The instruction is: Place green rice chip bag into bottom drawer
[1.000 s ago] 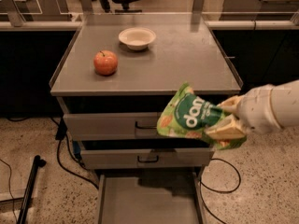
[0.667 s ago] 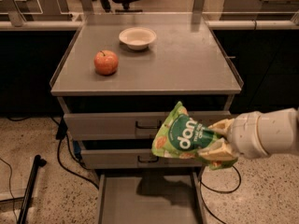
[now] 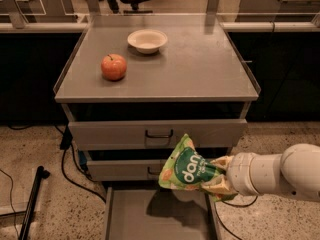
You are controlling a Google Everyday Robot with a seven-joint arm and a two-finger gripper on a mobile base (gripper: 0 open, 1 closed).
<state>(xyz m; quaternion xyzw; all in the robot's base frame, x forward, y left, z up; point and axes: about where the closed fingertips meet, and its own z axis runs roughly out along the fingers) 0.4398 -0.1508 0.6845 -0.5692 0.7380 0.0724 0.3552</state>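
The bottom drawer (image 3: 150, 215) is standing pulled out, its flat grey floor lying open to approach from above. The pincer (image 3: 218, 177), clamping the green rice chip bag (image 3: 187, 170), is hanging over the drawer's rear right part. It is just in front of the middle drawer (image 3: 125, 170), whose front is blocking the way behind it. The apple (image 3: 114, 66) and bowl (image 3: 147, 40) are sitting well apart on the tabletop (image 3: 205, 69).

A red apple (image 3: 114, 67) and a white bowl (image 3: 147, 40) sit on the grey cabinet top (image 3: 200, 69). Lower down, the gripper (image 3: 216, 179) holds the green rice chip bag (image 3: 187, 169).
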